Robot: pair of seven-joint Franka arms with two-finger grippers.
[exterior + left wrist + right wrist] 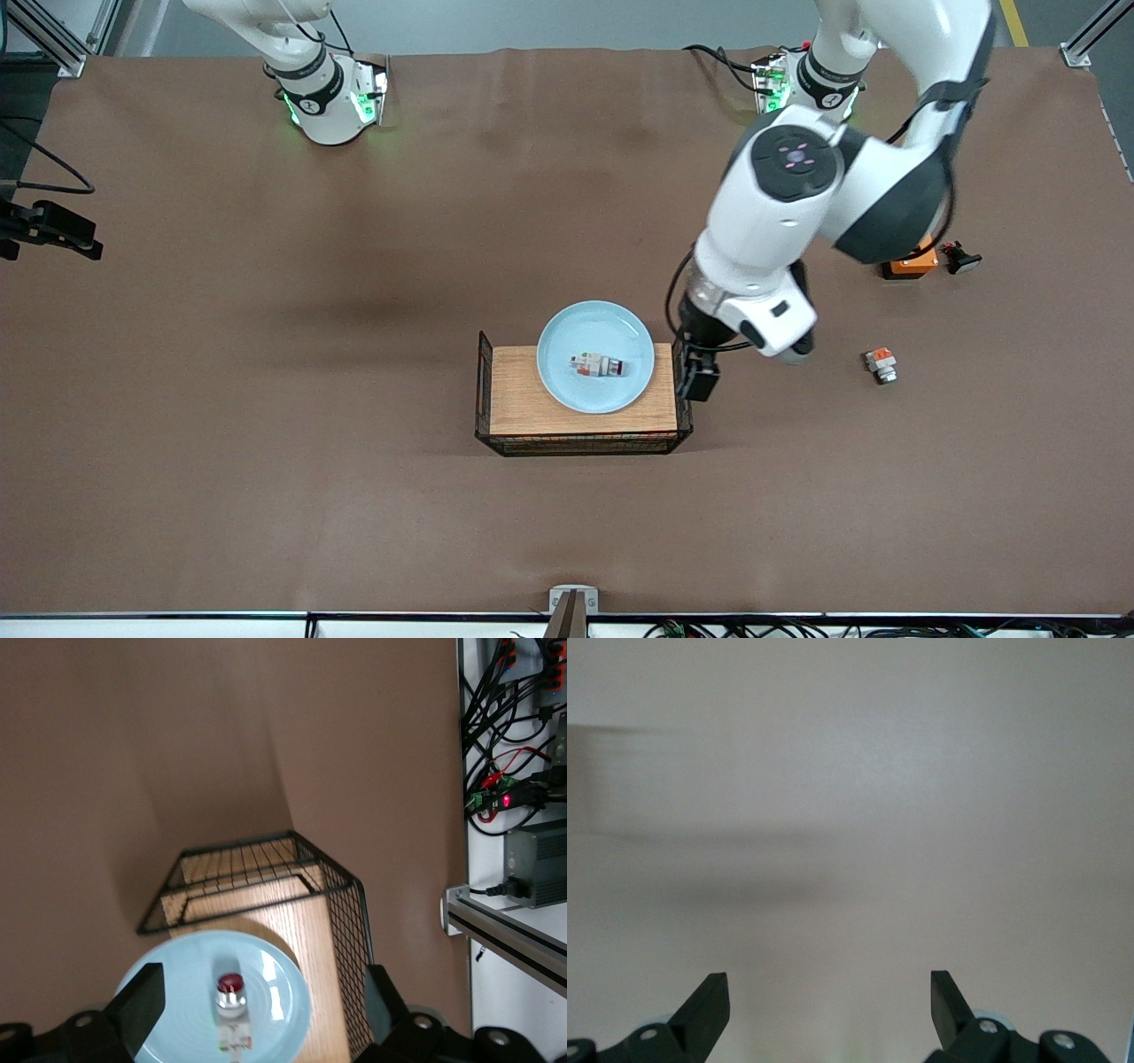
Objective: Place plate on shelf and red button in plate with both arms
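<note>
A: Where was the left gripper (262,1003)?

B: It hung over the wire basket's (485,390) end toward the left arm's side of the table, its fingers (142,999) spread wide and holding nothing.

A: And the red button (599,364)?

B: It lay loose on the plate (567,386), just below those open fingers and clear of both, its dark red cap pointing away from the gripper in the left wrist view.

A: The plate itself?

B: It sat on the wooden board (518,394) inside the basket, directly under the gripper.

A: The right gripper (830,1001)?

B: That arm was moving slowly. Its fingers stood wide apart and empty above bare brown table (850,797).
</note>
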